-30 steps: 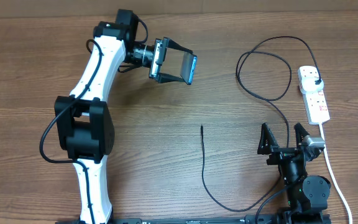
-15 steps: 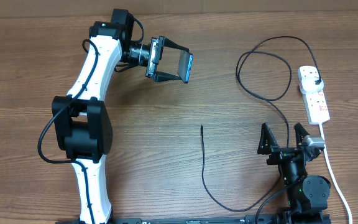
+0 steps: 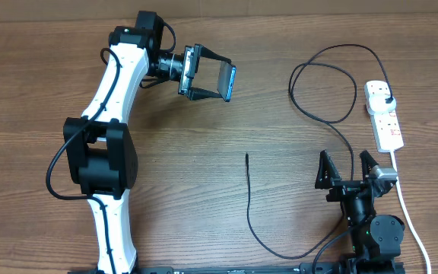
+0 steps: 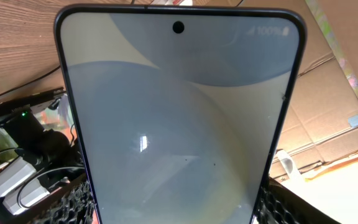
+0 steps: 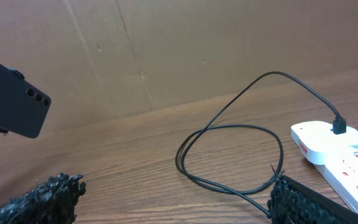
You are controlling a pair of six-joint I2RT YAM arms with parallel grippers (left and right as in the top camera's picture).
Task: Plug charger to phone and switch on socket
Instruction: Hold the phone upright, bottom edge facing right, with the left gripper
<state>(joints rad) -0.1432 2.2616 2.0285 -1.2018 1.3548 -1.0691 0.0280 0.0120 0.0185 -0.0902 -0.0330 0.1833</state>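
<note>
My left gripper is shut on the phone and holds it on edge above the table at the back centre; its lit screen fills the left wrist view. Its dark back shows in the right wrist view. The black charger cable loops across the table, its free connector tip near the centre and its plug head in the white socket at the right. The cable loop and the socket show in the right wrist view. My right gripper is open and empty at the front right.
The socket's thick white cord runs down the right side past my right arm. A cardboard wall stands behind the table. The left arm spans the left side.
My left gripper has shifted the phone slightly left and back compared with one second ago; nothing has moved in the last half second. The right arm is still.
</note>
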